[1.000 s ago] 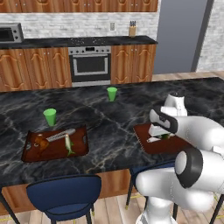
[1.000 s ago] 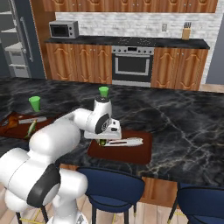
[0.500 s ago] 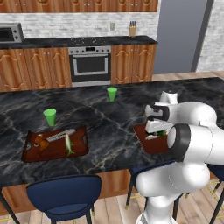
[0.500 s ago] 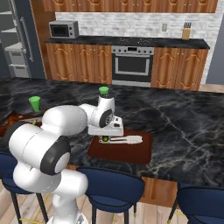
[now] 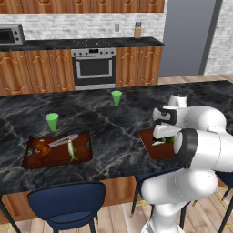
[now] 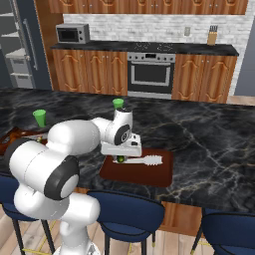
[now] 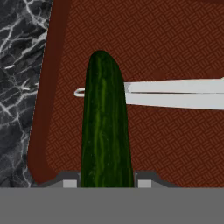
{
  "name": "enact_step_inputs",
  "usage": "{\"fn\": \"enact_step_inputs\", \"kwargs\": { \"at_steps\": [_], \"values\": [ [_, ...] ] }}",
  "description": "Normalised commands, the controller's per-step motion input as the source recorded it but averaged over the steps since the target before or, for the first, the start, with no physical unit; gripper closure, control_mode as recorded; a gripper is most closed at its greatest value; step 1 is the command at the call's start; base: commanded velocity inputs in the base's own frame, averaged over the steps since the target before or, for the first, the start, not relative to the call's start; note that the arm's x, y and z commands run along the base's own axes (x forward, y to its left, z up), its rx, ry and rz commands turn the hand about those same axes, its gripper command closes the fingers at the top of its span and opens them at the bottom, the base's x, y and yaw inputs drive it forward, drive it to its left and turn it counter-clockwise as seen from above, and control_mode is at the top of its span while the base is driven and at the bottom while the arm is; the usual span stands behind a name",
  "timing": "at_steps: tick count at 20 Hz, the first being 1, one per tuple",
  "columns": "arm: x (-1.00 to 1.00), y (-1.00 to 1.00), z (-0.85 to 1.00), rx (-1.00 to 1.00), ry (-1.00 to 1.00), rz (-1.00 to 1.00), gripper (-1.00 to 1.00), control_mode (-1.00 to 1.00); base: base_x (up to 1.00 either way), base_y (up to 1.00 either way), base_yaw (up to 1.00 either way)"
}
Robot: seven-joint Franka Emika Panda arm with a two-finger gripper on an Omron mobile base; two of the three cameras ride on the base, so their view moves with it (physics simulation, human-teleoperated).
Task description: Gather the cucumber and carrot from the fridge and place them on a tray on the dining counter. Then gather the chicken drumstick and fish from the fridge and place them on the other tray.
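The gripper (image 7: pixel 105 183) is low over the near tray (image 7: pixel 175 39) on the dining counter (image 5: pixel 109 132). Its two tips sit close on each side of the cucumber (image 7: pixel 105 127), so it is pinching the cucumber at one end. In the hand view the cucumber runs straight out from between the tips, long and green, pointing away from the hand. Its far end lies across a white knife-like tool (image 7: pixel 175 92) that rests flat on the tray. So the cucumber is right at the gripper, not off to a side. From the right base view the cucumber (image 6: pixel 120 159) peeks out under the hand, near the tray's left end. I think the next move is just to let go and lift up. The other tray (image 5: pixel 57 152) sits well apart to the left
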Motion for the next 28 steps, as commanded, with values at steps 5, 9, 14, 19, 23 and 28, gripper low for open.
{"fn": "enact_step_inputs", "kwargs": {
  "at_steps": [5, 9, 14, 19, 23, 28],
  "values": [
    [-0.04, 0.09, -0.30, 0.00, 0.01, 0.00, -1.00, -1.00, 0.00, 0.00, 0.00],
    [-0.14, 0.00, -0.04, 0.00, -0.01, 0.00, -1.00, -1.00, 0.00, 0.00, 0.00],
    [-0.34, 0.05, 0.12, -0.01, -0.05, 0.00, -1.00, -1.00, 0.00, 0.00, 0.00],
    [-0.41, 0.22, 0.43, -0.07, -0.09, 0.00, -1.00, -1.00, 0.00, 0.00, 0.00],
    [-0.67, 0.44, 0.52, -0.07, -0.11, 0.00, -1.00, -1.00, 0.00, 0.00, 0.00],
    [-0.96, 0.38, 0.57, -0.05, -0.17, 0.00, -1.00, -1.00, 0.00, 0.00, 0.00]
  ]
}}
